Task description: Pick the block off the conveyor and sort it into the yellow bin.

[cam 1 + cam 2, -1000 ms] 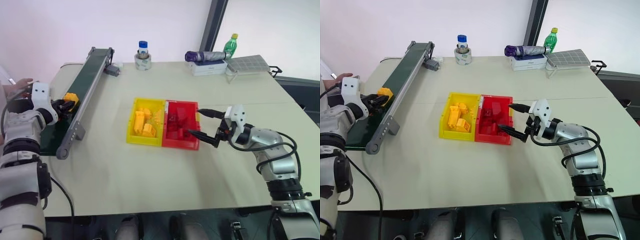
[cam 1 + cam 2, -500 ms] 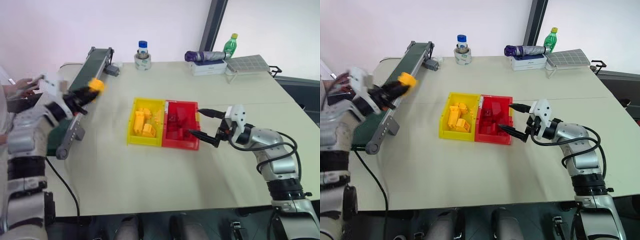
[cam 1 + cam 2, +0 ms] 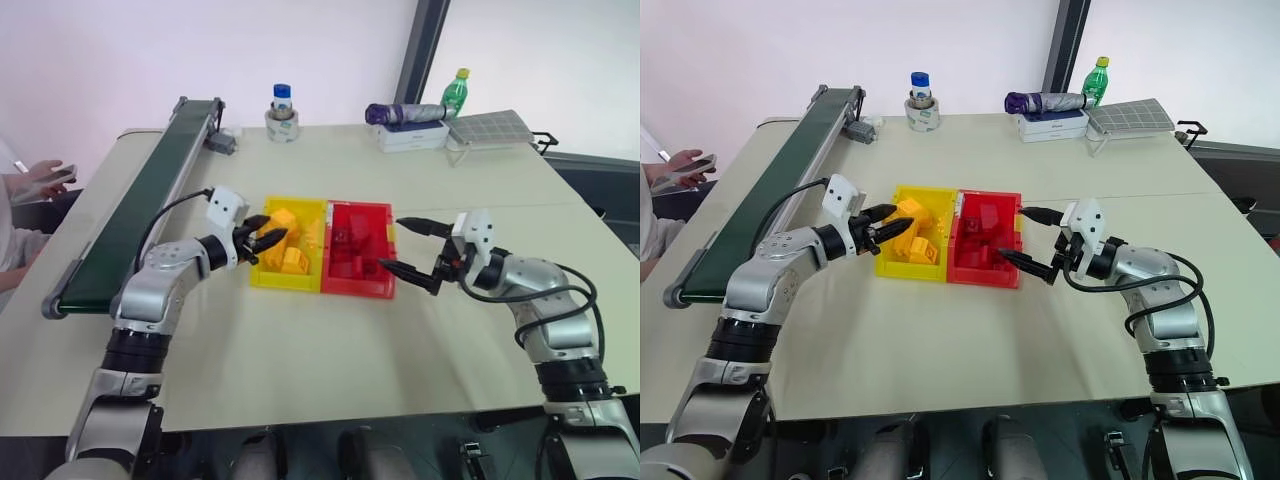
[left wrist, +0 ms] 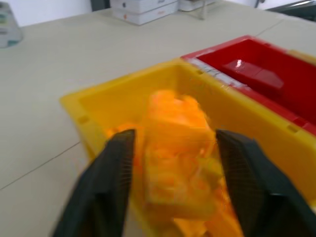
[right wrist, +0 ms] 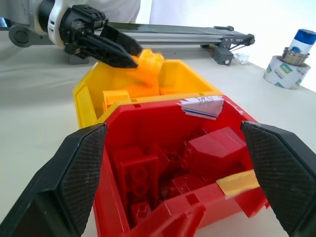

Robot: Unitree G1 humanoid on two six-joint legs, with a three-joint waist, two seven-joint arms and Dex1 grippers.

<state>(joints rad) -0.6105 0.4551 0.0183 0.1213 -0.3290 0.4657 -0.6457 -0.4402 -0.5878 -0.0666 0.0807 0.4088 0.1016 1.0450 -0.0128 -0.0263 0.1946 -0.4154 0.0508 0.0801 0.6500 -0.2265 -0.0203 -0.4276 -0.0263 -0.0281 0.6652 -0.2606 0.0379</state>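
The yellow-orange block [image 3: 284, 217] shows blurred between the spread fingertips of my left gripper [image 3: 272, 232], just above the left part of the yellow bin [image 3: 285, 282]. In the left wrist view the block [image 4: 175, 148] sits between the two black fingers [image 4: 116, 163] with thin gaps at each side, so this gripper is open. Several yellow bricks lie in the bin below. The conveyor [image 3: 140, 215] runs along the table's left side with a bare belt. My right gripper [image 3: 392, 243] is open and empty at the right wall of the red bin [image 3: 358, 288].
The red bin touches the yellow one and holds several red bricks [image 5: 207, 148]. A person's hand [image 3: 40, 180] with a phone is at the left, beyond the conveyor. A tape roll with a jar [image 3: 282, 115], a folded umbrella [image 3: 405, 112], a green bottle [image 3: 457, 88] and a rack [image 3: 490, 128] stand at the far edge.
My left arm has swung right from the conveyor to over the yellow bin with the block, and its fingers have opened. The right arm has not moved.
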